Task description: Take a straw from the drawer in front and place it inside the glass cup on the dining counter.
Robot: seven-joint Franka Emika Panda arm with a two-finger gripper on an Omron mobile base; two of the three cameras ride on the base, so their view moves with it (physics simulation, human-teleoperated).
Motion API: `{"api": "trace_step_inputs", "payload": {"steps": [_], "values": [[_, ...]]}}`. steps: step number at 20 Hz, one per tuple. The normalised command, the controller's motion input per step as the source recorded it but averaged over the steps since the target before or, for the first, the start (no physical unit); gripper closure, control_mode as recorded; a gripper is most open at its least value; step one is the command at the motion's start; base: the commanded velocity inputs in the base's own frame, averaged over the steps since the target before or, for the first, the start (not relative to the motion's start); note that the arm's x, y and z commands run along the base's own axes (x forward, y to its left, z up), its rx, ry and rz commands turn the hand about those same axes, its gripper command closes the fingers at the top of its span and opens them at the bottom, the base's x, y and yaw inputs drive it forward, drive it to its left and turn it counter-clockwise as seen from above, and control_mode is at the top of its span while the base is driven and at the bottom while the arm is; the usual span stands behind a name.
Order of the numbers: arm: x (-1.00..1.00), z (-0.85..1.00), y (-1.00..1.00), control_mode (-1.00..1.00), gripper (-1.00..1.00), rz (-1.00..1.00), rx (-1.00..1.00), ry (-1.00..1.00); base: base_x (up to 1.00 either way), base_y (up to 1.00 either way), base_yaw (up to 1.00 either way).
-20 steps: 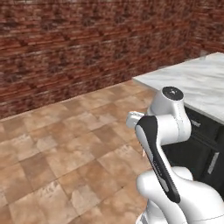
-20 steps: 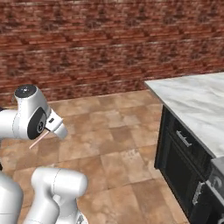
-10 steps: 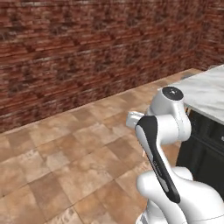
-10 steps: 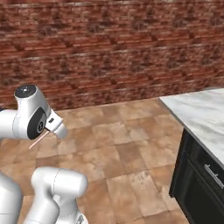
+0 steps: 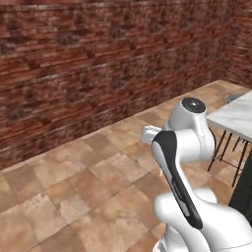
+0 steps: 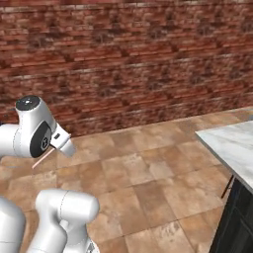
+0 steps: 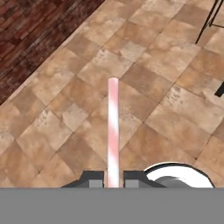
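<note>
My gripper (image 7: pixel 113 181) is shut on the straw (image 7: pixel 113 131), a thin pale pinkish-white stick that points straight out from between the two dark fingertips over the tiled floor. In the right base view the straw (image 6: pixel 43 158) sticks out down and to the left beside the arm's upper joint, held high above the floor. A white-grey marble top (image 6: pixel 230 146) on a dark base (image 6: pixel 237 217) shows at the right edge, and I cannot tell whether it is the dining counter. The drawer and the glass cup are out of view.
A red-brown brick wall (image 5: pixel 98 64) runs across the back. A brown tiled floor (image 6: pixel 148 183) spreads in front of the base. Thin black legs (image 5: pixel 219 147) stand beside the marble top (image 5: pixel 235 114) at the right.
The whole picture has shifted, so the base has driven forward: the marble counter has slid toward the right edge and more wall and floor show. The arm holds the straw in the same pose.
</note>
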Motion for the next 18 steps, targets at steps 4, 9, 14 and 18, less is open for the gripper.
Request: {"api": "trace_step_inputs", "payload": {"steps": [4,9,14,18], "values": [[0.0,0.0,0.0,1.0,1.0,0.0,0.0,0.0,1.0,0.22,-0.37],[0.0,0.0,0.0,1.0,1.0,0.0,0.0,0.0,1.0,0.2,-0.53],[0.0,0.0,0.0,1.0,1.0,0.0,0.0,0.0,1.0,0.12,-0.62],[0.0,0.0,0.0,1.0,1.0,0.0,0.0,0.0,0.97,0.07,-0.65]]}}
